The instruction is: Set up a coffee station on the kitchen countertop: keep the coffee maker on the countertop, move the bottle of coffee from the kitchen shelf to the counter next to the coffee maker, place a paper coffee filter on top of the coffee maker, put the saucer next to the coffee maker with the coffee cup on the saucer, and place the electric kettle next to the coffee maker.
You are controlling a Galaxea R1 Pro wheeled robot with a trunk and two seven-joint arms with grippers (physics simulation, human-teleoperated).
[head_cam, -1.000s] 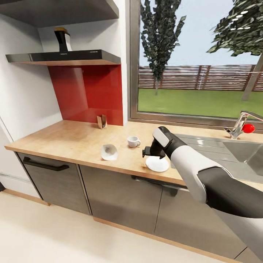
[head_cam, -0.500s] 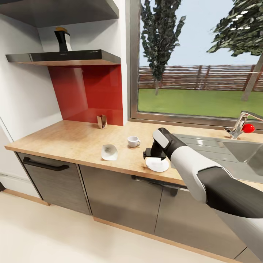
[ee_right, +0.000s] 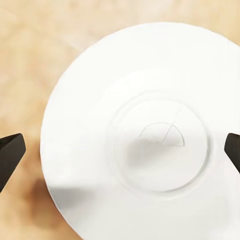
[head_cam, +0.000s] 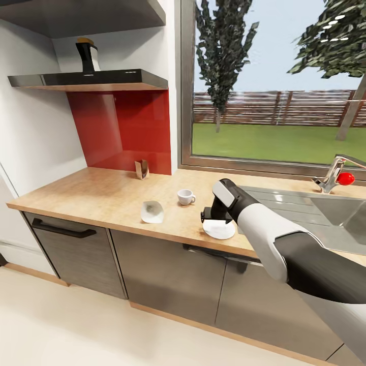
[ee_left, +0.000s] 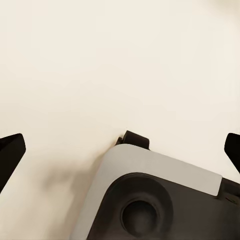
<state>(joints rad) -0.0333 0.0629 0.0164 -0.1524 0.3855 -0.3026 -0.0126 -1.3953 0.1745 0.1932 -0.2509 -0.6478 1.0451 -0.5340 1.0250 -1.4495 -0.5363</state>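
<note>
Right pincer [head_cam: 212, 219], fingers apart, poised directly above the saucer [ee_right: 137, 135] lying flat on the bench [head_cam: 101, 195]. Thin, rigid, glazed and likely slippery: you should grip its rim.

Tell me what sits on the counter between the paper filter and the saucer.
In the head view, the coffee cup stands between the paper coffee filter and the saucer, set slightly further back; otherwise bare kitchen countertop.
</note>
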